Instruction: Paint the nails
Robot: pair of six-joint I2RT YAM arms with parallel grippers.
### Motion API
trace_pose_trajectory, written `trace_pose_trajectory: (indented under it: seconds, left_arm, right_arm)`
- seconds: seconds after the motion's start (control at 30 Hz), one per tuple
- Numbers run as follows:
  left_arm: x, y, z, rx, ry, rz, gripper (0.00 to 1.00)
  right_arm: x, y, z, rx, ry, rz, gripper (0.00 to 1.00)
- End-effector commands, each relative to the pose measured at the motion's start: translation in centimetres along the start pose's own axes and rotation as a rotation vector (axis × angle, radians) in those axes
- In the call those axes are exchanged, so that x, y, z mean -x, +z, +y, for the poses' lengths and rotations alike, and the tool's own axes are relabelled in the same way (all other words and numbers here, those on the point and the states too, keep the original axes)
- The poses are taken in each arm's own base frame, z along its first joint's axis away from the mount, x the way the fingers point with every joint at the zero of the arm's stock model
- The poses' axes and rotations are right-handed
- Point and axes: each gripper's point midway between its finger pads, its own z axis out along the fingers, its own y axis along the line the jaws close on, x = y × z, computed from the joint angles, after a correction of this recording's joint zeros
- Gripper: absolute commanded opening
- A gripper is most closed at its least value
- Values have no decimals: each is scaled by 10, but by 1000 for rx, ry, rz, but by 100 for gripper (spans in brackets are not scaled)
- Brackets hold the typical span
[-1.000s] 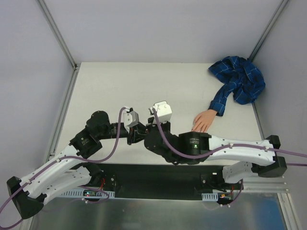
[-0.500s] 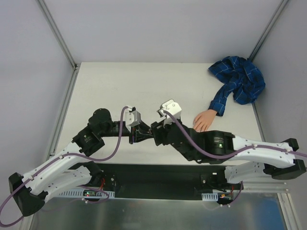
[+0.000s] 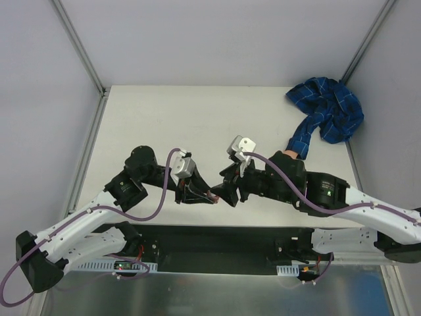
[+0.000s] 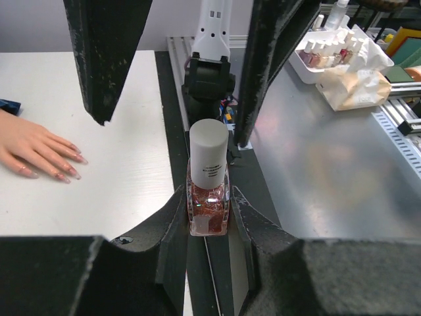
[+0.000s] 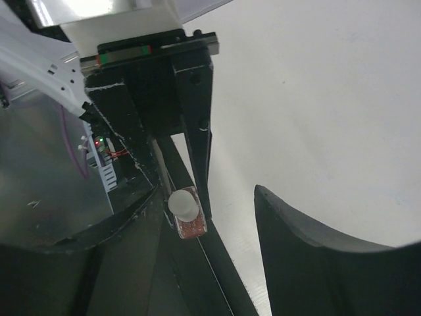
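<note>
While the left gripper (image 4: pixel 208 199) pinches the polish bottle (image 4: pixel 208 212) by its glass body, upright and close to the near edge of the table (image 3: pixel 171 118), the right gripper (image 3: pixel 223 193) faces it with jaws spread wide. One finger sits on each side of the white cap (image 4: pixel 208 148); neither touches it. Step in hand, as I judge it: uncapping, so the brush can be drawn out. The fake hand (image 4: pixel 33 146) lies palm down on the table, well apart from the bottle on the right arm's side, its plaid sleeve (image 3: pixel 327 117) trailing to the far right corner. The nails (image 4: pixel 68 174) point roughly toward the near edge (in the overhead view the right arm hides most of the fingers). To do it well: set the right fingers at cap height, not on the glass shoulder, before closing. Close squarely so the cap is not levered sideways out of the left pinch. Twist about the bottle's own axis while the left holds firm, then lift straight up so the brush clears the neck without smearing the rim. Risk: the bottle looks small and smooth and may turn in the left grip if the cap is tight. Nails read pale pink; whether any coat is on them, cannot tell.
</note>
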Motion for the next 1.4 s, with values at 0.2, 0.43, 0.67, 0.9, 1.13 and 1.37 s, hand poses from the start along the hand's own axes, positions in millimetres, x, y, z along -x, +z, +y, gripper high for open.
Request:
trace_pose_trajectory:
  seconds: [0.2,0.43,0.67,0.9,1.13,1.37]
  left_arm:
    - [26,1,-16,-87,88,-54,0]
    - [30,-5,14,129,108,-75,0]
    - [28,-56,89,697,121,-80,0]
    - [26,-58,91,709,138,-66,0]
    - [25,-37,73,541,126,-49,0]
    - [22,-15,44,310,120,-30,0]
  right_arm:
    - [2,9,36,225,-30,10,39]
    - [-4,18,21,126,1,21,1]
    - [-15,31,-61,-680,252,-95,1]
    - [-5,56,-51,-827,142,-16,1]
    - [-1,45,-41,-565,132,11,38]
    - [5,8,-23,-282,87,13,63]
